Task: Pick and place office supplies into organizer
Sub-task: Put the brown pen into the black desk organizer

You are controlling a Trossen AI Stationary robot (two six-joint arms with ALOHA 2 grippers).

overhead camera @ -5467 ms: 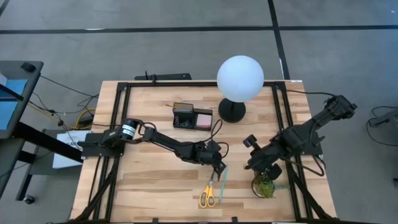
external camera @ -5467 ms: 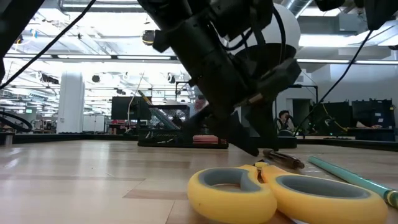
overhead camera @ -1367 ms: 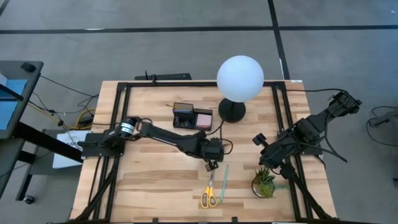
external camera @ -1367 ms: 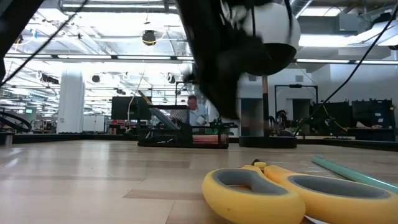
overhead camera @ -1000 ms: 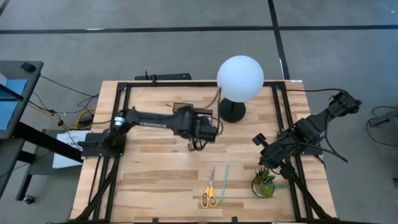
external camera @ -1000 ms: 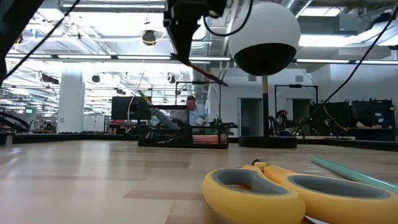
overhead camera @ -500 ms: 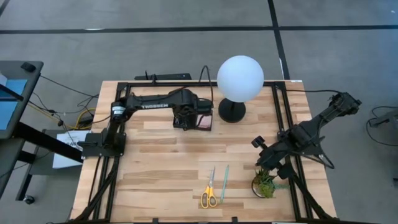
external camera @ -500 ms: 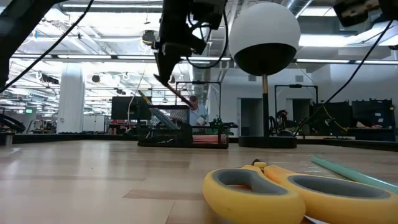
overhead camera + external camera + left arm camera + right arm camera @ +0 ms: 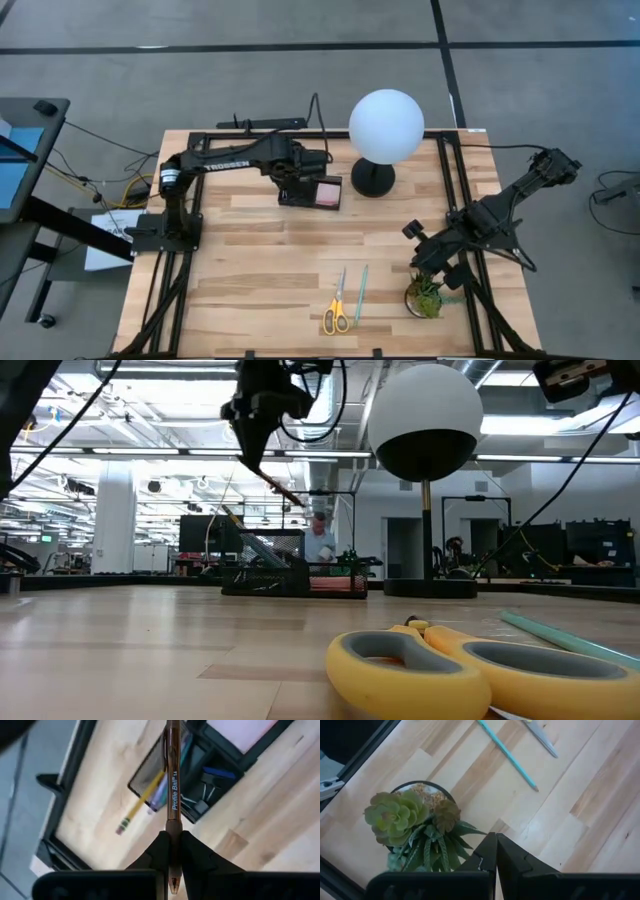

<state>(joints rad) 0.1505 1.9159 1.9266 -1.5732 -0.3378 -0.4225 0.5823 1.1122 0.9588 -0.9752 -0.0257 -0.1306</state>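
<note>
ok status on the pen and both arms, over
Left gripper shut on brown pen, above organizer. Right gripper shut, empty, over potted plant. Scissors and teal pencil on table. Nothing in the way.

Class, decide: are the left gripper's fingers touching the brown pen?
Touching. The left wrist view shows the left gripper shut on the brown pen, both fingers pressed against its barrel with no gap.

A white globe lamp is standing on its black base toward the far side of the wooden table. A small green potted plant is sitting near the front right corner. Beyond the table, a person is showing in the room.
</note>
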